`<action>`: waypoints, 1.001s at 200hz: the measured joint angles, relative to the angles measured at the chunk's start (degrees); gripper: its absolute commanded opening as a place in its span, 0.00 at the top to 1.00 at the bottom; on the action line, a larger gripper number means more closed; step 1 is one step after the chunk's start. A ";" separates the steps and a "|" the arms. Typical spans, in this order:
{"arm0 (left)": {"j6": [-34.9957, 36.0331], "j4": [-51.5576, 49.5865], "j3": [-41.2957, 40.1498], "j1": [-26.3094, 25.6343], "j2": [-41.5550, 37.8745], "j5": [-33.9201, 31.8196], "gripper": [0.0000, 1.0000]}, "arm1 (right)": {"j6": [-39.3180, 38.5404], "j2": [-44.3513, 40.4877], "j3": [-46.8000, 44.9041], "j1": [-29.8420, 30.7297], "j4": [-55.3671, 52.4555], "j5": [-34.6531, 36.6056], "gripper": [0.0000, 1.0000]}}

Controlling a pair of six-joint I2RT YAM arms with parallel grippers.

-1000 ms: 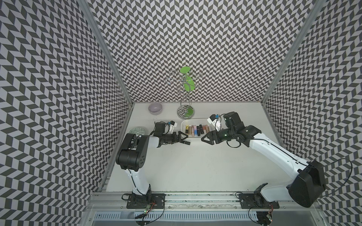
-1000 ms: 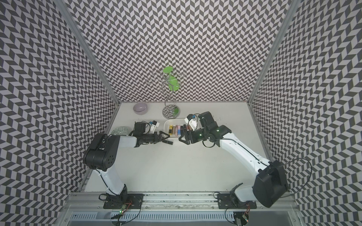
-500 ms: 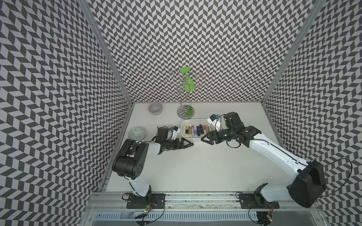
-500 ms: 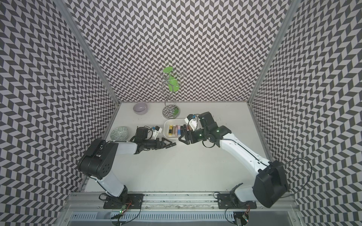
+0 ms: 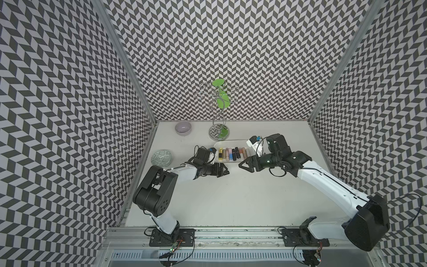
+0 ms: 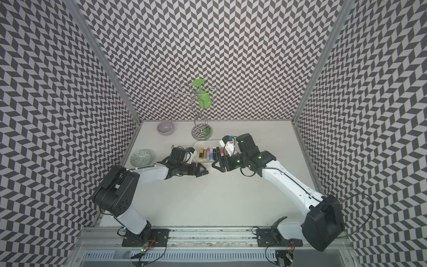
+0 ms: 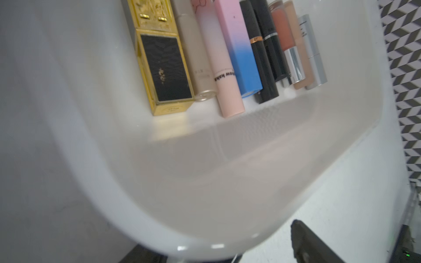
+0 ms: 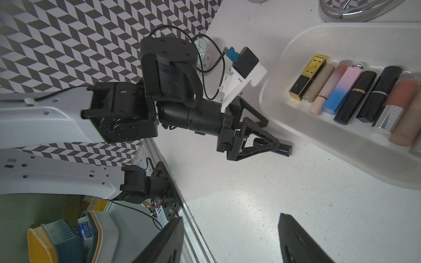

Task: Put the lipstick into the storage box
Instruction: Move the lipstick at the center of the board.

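left gripper (image 8: 271, 134): fingers apart. Black lipstick (image 8: 284, 149) lies on the table (image 8: 250, 205) right at the tips. It's mostly hidden behind the nearer finger, seen through that finger's cut-out, with one end poking past the tip. Can't tell if a pad touches it. In both top views it's black on black and unreadable.

storage box (image 8: 341, 38) is just beyond those fingertips, not touching. The row of tubes (image 8: 341, 95) inside is cut off at the frame edge.

Left wrist view: a blurred box wall fills it, only a sliver of the lipstick is visible there, and two dark fingers show at the edge.

right gripper (image 8: 230, 217): fingers apart, nothing between them, tips near the left tips.
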 measured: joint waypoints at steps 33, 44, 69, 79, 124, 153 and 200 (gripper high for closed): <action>1.86 -4.42 3.15 -4.13 1.22 -8.83 0.25 | 0.02 -1.86 -0.81 -0.24 -0.02 0.44 0.30; 2.10 -5.57 3.91 -5.49 1.51 -11.30 0.25 | 0.11 -2.38 -1.14 -0.24 -0.02 0.63 0.30; 2.97 -7.72 4.61 -7.93 1.70 -16.06 0.25 | 0.63 -3.37 -1.79 -0.24 0.04 0.90 0.30; 3.21 -8.37 4.61 -8.74 1.64 -17.31 0.25 | 0.81 -3.89 -2.27 -0.24 0.09 0.96 0.30; 4.72 -11.85 4.59 -11.82 0.81 -21.62 0.25 | 2.21 -6.32 -5.33 -0.24 0.85 1.01 0.30; 5.73 -13.86 4.59 -12.79 0.31 -23.04 0.25 | 2.97 -7.50 -6.67 -0.24 1.55 1.01 0.30; 5.70 -19.85 4.52 -12.85 -2.93 -19.45 0.21 | 4.66 -10.19 -9.84 -0.24 3.21 1.18 0.29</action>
